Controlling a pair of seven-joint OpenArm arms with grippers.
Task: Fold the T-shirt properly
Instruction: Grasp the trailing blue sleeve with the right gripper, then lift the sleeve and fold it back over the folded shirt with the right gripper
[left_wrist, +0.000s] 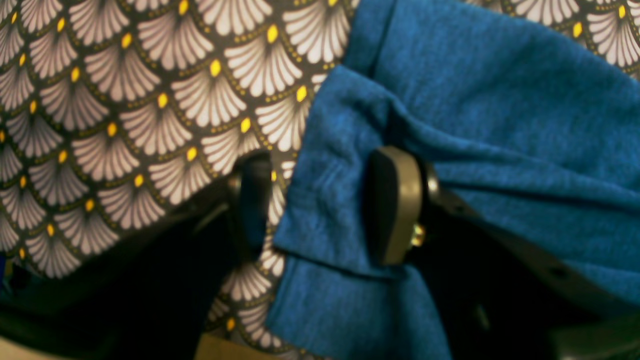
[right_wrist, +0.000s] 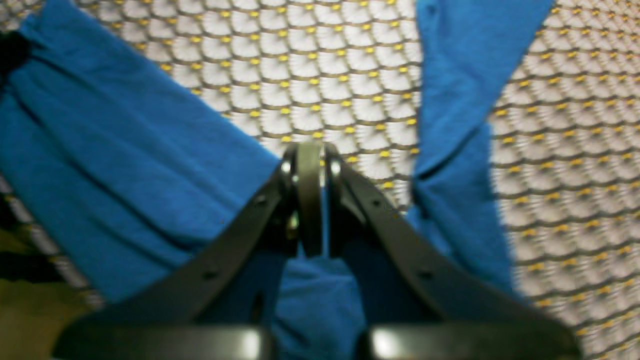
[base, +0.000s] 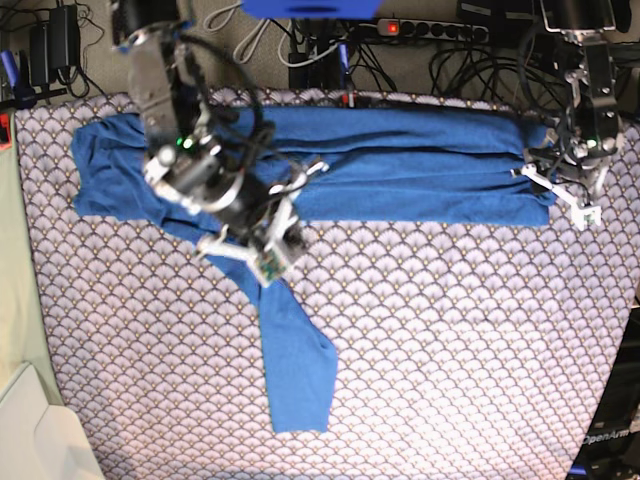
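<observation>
The blue T-shirt (base: 400, 170) lies in a long folded band across the back of the table. One sleeve (base: 295, 370) trails toward the front. My right gripper (base: 268, 255) is over the band's left part, where that sleeve starts. In the right wrist view the right gripper (right_wrist: 310, 195) is shut, with blue cloth (right_wrist: 125, 150) below its empty tips and spreading to both sides. My left gripper (base: 555, 190) is at the band's right end. In the left wrist view the left gripper (left_wrist: 322, 205) is open, with a bunched edge of the shirt (left_wrist: 500, 100) between its fingers.
The scallop-patterned tablecloth (base: 450, 350) covers the whole table. Cables and a power strip (base: 420, 28) run behind the back edge. A pale box corner (base: 30, 430) sits off the front left. The table's right edge is close to the left gripper.
</observation>
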